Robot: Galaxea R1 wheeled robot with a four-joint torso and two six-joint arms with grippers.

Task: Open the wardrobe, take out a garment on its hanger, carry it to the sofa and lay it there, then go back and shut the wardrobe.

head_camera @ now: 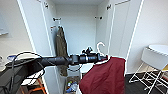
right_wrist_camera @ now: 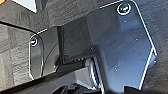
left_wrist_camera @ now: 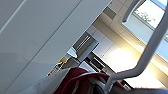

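Note:
The wardrobe (head_camera: 37,30) stands in front of me with both white doors swung open. My left arm reaches across the opening, and my left gripper (head_camera: 103,58) is shut on the white hanger (head_camera: 100,47) just below its curved hook. The maroon garment (head_camera: 105,77) hangs from that hanger in front of the wardrobe's right door. In the left wrist view the hanger (left_wrist_camera: 147,52) shows close up, with the garment's maroon cloth (left_wrist_camera: 77,80) and a white sleeve below it and a wardrobe door (left_wrist_camera: 37,37) beside it. The sofa is out of view.
An olive-brown garment (head_camera: 60,47) hangs at the left inside the wardrobe, and some small items (head_camera: 71,86) lie on its floor. At the right stand a white chair (head_camera: 152,61) and a round white table (head_camera: 160,48). The right wrist view looks down on dark floor (right_wrist_camera: 155,20).

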